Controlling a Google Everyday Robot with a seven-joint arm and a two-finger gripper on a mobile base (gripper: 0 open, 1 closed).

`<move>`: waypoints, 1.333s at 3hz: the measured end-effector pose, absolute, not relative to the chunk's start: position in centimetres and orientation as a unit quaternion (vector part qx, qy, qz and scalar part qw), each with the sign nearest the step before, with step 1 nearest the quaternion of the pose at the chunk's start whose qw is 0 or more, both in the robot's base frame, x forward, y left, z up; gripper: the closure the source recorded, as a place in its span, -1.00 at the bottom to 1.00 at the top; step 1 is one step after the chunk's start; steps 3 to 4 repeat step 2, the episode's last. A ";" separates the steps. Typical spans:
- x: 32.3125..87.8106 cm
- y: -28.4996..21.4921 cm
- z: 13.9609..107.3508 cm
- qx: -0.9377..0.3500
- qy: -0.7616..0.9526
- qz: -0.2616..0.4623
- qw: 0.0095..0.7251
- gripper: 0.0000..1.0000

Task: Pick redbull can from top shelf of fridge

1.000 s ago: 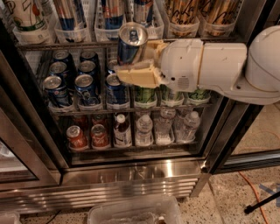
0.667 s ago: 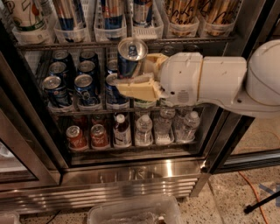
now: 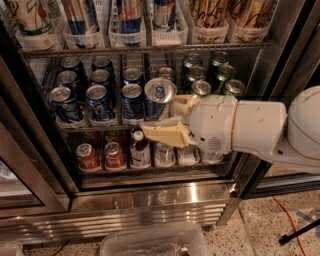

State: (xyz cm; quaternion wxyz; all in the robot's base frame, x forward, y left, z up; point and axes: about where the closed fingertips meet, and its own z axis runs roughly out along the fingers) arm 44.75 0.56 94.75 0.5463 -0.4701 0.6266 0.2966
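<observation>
My gripper [image 3: 167,120] is shut on the redbull can [image 3: 158,99], a slim blue and silver can with a silver lid. I hold it upright in front of the middle rack, well below the top shelf [image 3: 150,50]. The cream fingers [image 3: 162,134] clamp the can's lower body, which they hide. More redbull cans [image 3: 129,12] stand in the clear lane bins on the top shelf. The white arm [image 3: 260,130] reaches in from the right. The fridge [image 3: 150,200] stands open, its ribbed metal base at the bottom.
Short dark-blue cans [image 3: 97,95] and green cans [image 3: 212,75] fill the middle rack. Red cans [image 3: 100,156] and bottles [image 3: 140,149] stand on the lowest rack. A clear plastic tub [image 3: 155,242] sits on the floor in front. The dark door frame [image 3: 292,55] is at the right.
The gripper has pulled back out of the fridge and down with the can in it, away from the top shelf, so the can now sits lower and nearer the camera.
</observation>
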 end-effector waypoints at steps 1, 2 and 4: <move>43.5 -0.4 92.6 -0.456 0.650 0.312 0.522 1.00; 43.4 -0.4 92.5 -0.456 0.651 0.313 0.520 1.00; 43.4 -0.4 92.5 -0.456 0.651 0.313 0.520 1.00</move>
